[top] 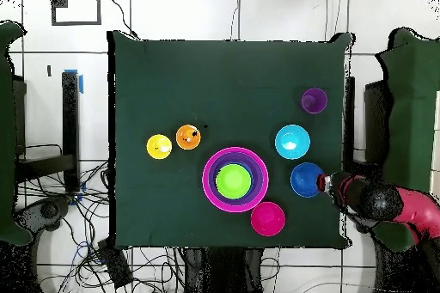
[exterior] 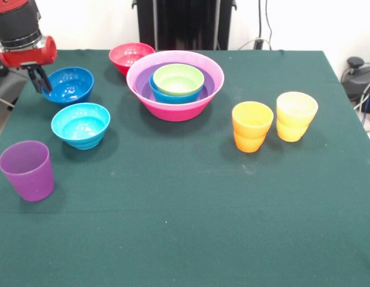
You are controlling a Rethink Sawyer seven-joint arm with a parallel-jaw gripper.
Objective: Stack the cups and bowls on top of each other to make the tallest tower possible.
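Observation:
The tower is a hot-pink bowl (exterior: 173, 106) (top: 210, 188) with a purple, a blue and a lime green bowl (exterior: 178, 79) (top: 233, 180) nested inside. Loose on the cloth are a red-pink bowl (exterior: 131, 57) (top: 267, 218), a dark blue bowl (exterior: 70, 85) (top: 306, 180) and a cyan bowl (exterior: 81, 124) (top: 292, 141). The purple cup (exterior: 27, 170) (top: 314, 100) stands at the front left of the front view. The orange cup (exterior: 252, 125) (top: 188, 137) and yellow cup (exterior: 296, 115) (top: 159, 146) stand side by side. My gripper (exterior: 41, 85) (top: 323, 183) hangs closed at the dark blue bowl's outer rim, holding nothing.
The dark green cloth (exterior: 185, 227) (top: 215, 75) covers the table; its edge lies close beside the gripper. Cables and dark equipment (exterior: 358, 78) sit beyond the table's right edge in the front view.

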